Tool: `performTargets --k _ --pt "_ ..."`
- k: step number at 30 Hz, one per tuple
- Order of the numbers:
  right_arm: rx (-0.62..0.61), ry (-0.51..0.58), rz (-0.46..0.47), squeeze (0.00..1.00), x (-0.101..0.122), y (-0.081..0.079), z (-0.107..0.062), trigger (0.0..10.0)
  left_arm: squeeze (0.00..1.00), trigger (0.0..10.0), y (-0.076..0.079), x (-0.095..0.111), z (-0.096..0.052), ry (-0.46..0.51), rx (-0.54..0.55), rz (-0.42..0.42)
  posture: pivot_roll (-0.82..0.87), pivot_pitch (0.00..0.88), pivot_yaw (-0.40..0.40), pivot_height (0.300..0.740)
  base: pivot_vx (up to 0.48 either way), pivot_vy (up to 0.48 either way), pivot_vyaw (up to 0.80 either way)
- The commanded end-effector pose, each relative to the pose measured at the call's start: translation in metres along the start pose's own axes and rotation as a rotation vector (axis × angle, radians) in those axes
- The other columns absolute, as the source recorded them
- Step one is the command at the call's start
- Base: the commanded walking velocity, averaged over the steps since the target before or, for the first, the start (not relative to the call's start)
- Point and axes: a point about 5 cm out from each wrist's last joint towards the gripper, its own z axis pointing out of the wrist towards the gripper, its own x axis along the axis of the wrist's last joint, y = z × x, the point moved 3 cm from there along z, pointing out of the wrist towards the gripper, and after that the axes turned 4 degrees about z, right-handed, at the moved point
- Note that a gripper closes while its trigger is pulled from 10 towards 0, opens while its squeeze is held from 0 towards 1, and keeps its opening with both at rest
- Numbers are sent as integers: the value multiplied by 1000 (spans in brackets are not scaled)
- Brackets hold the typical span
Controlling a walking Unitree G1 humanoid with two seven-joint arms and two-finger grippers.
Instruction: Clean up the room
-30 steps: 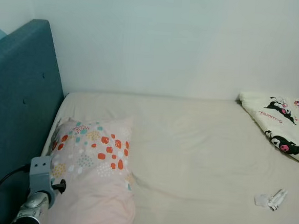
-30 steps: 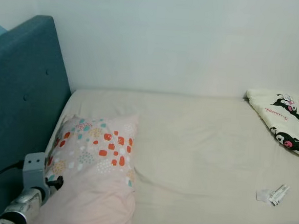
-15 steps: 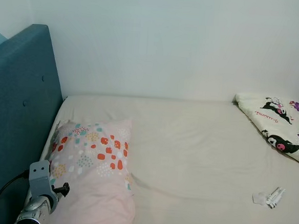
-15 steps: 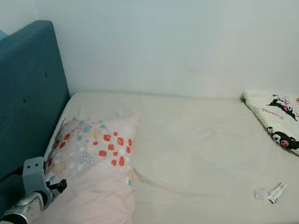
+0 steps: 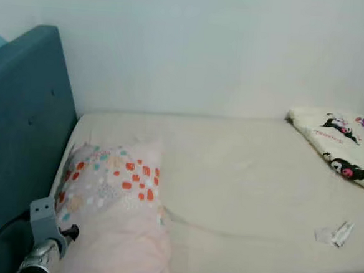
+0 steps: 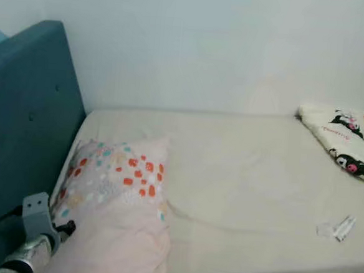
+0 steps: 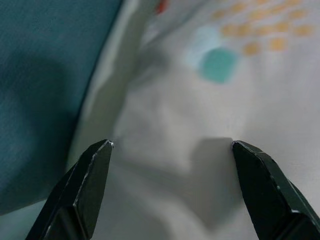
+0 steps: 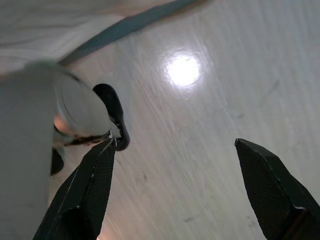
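Note:
A pink pillow (image 5: 118,207) with orange and teal dots lies at the head end of the bed (image 5: 254,179), beside the teal headboard (image 5: 19,137). My left arm (image 5: 43,239) reaches up at the pillow's near left corner. Its gripper (image 7: 170,150) stands open just above the pillow's fabric (image 7: 225,90), with the headboard (image 7: 45,65) alongside. A cartoon-printed blanket (image 5: 343,151) lies folded at the far right. A small crumpled white wrapper (image 5: 334,234) rests on the sheet near the front right. My right gripper (image 8: 175,150) hangs open over the pale wooden floor (image 8: 210,125).
A white wall (image 5: 207,51) runs behind the bed. The middle of the cream sheet is bare. A black cable (image 5: 3,233) loops by my left wrist.
The camera has shifted a little; the scene slid slightly. My left wrist has sunk somewhat lower beside the pillow. Pillow, blanket and wrapper lie where they were.

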Motion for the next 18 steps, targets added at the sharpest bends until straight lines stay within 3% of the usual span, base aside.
performTargets --k 1,5,12,15,16,17,18 --pt "8 13 22 0 1 -2 0 10000 0 10000 -12 -2 0 -6 45 -2 -12 0 -38 621 0 0 0" --pt "14 30 39 0 4 -2 0 10000 0 10000 -25 4 1 9 115 42 -9 0 -34 621 0 0 0" --pt "26 27 41 0 3 -6 0 10000 0 10000 -20 2 1 -1 89 10 -7 0 -29 621 0 0 0" --pt "28 21 41 0 0 -6 0 10000 0 10000 14 4 0 -9 -130 -262 -8 0 -27 621 0 0 0" --pt "28 21 41 0 0 -6 0 10000 0 10000 14 4 0 -9 -130 -262 -8 0 -27 621 0 0 0" --pt "28 15 41 0 -2 -6 0 10000 0 10000 41 9 -4 -2 -298 -403 -9 0 -26 621 0 0 0" --pt "28 15 41 0 -2 -6 0 10000 0 10000 41 9 -4 -2 -298 -403 -9 0 -26 621 0 0 0"
